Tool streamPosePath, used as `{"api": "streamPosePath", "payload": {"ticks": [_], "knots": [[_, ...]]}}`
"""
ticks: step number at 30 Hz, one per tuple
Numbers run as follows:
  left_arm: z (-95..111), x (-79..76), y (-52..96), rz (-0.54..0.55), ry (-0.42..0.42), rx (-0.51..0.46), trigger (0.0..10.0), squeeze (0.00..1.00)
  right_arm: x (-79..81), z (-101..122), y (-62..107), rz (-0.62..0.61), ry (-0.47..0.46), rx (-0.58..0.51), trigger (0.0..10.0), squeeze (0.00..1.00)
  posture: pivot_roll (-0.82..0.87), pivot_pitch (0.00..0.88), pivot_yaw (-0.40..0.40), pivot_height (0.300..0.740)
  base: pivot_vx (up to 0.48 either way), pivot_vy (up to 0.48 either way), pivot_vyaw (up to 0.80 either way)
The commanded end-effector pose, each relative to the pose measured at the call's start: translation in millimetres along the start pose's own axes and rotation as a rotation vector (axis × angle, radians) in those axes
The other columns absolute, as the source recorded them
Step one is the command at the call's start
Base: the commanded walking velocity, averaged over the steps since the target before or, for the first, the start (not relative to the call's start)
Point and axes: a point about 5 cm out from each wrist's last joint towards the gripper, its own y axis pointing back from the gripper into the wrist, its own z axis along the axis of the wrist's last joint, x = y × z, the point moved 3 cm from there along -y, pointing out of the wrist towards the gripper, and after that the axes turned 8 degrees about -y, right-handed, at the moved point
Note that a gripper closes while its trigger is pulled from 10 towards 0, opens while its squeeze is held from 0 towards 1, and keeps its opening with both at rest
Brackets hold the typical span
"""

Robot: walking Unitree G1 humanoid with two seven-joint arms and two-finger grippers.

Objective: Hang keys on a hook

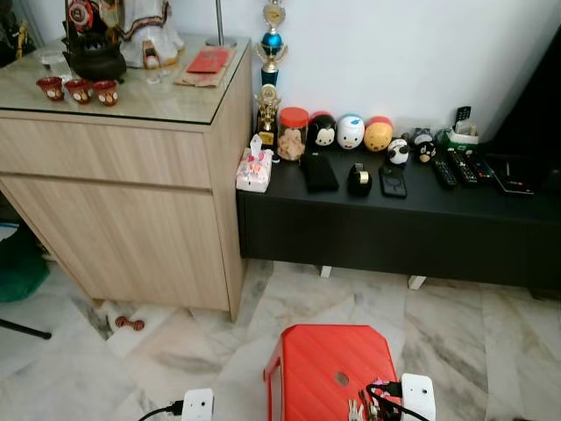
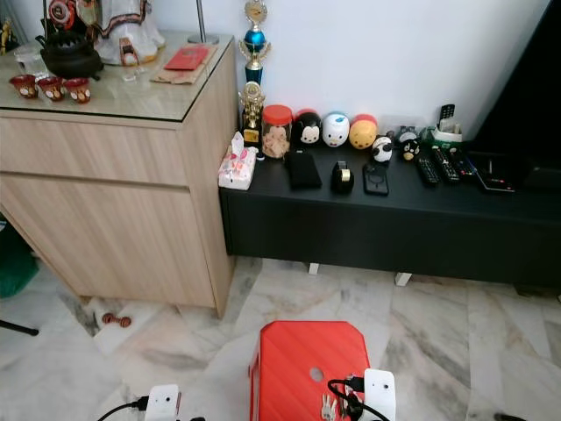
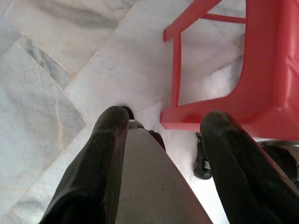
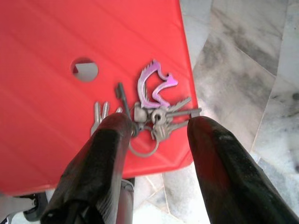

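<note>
Right wrist view | right gripper (image 4: 156, 123) wide over keys (image 4: 149, 109) | near stool (image 4: 56, 93) edge

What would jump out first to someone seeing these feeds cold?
The bright red stool on the pale marble floor, close in front of the robot, grabs the eye. A bunch of keys with a purple charm lies near its edge, the right pincer open on either side of it. Beyond, a row of round cartoon figures lines the low black bench beside a wooden cabinet.
</note>
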Motion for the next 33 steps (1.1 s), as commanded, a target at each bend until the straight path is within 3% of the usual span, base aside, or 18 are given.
{"api": "streamPosePath", "payload": {"ticks": [1,26,33], "knots": [[-12.3,-2.8,2.5,-0.010,0.002,0.038,10.0,0.00,-2.6,-0.1,0.4,-0.007,-0.003,-0.002,10.0,0.00,0.04,0.000,-0.077,0.740,-0.244,0.000,0.00],[-12.0,-2.3,2.4,-0.004,0.001,0.037,10.0,0.00,-2.9,0.6,0.3,-0.013,-0.010,-0.008,10.0,0.00,0.04,0.000,-0.077,0.740,-0.010,0.000,0.00],[-11.4,-2.8,2.4,-0.008,0.007,0.032,10.0,0.00,-3.8,6.0,0.7,-0.024,-0.002,-0.055,10.0,0.00,0.04,0.000,-0.080,0.740,0.000,0.000,0.00]]}}
